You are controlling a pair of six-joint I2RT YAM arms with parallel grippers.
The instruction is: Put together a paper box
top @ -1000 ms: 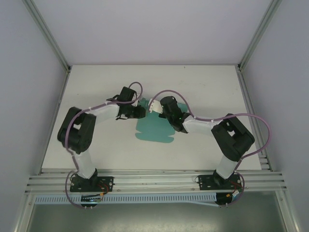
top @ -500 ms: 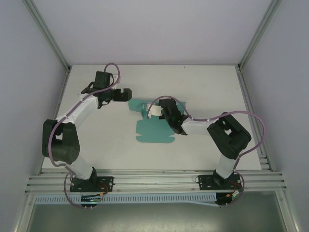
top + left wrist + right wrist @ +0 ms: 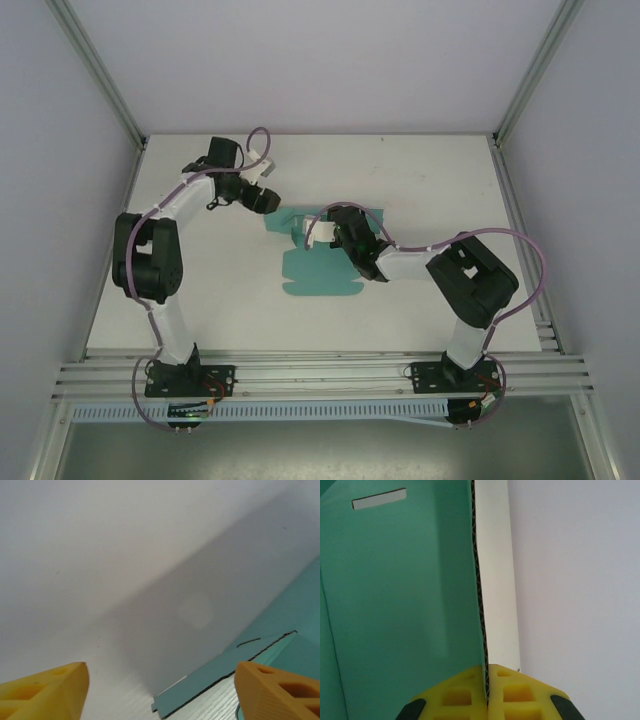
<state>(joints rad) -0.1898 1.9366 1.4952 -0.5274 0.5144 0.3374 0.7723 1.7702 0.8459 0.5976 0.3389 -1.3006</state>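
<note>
Paper box (image 3: 322,272) is lying as a flat teal sheet on the white table (image 3: 230,310), one flap standing upright between the fingers of the right gripper (image 3: 318,231), which are clamping its edge. Just beside the sheet's corner the left gripper (image 3: 268,200) is hovering, fingers (image 3: 45,690) standing wide apart, gripping nothing.

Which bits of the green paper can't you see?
Top view: the right arm covers the middle of the flat teal-green paper box sheet.
Right wrist view: it runs off the left and top edges; the right jaws hide the end of the pinched flap.
Left wrist view: the right edge cuts it off.
</note>
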